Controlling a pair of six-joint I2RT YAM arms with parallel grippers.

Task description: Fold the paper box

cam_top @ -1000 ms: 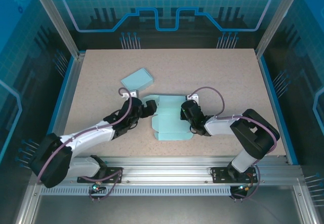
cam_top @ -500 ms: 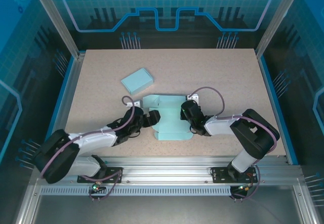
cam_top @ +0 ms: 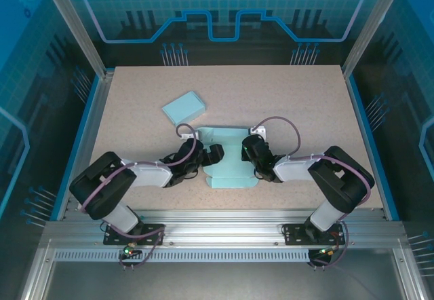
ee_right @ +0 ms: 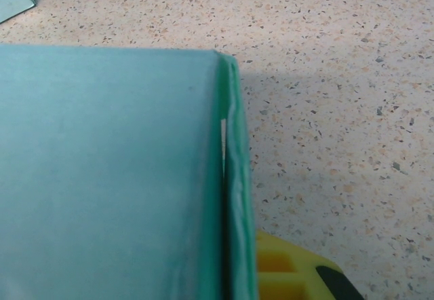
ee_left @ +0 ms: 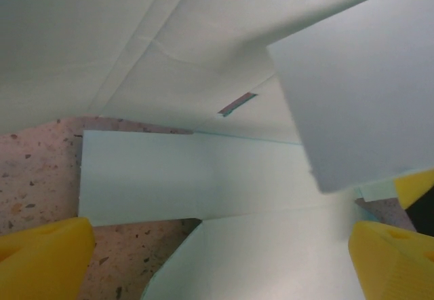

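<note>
The pale teal paper box lies partly unfolded on the table, between the two grippers. My left gripper is at the box's left edge, open. In the left wrist view its yellow fingertips stand wide apart over the box's flat panels, and a raised flap hangs at the upper right. My right gripper is shut on the box's right wall. In the right wrist view that wall stands upright as a doubled layer, with one yellow finger pressed against its outer side.
A second, closed teal box lies on the speckled table behind and left of the left gripper. Blue rails and glass walls bound the table's sides. Both arms lie low along the near edge.
My left arm has folded back and swung its gripper rightwards onto the box's left edge. The right gripper has kept its hold without moving.
</note>
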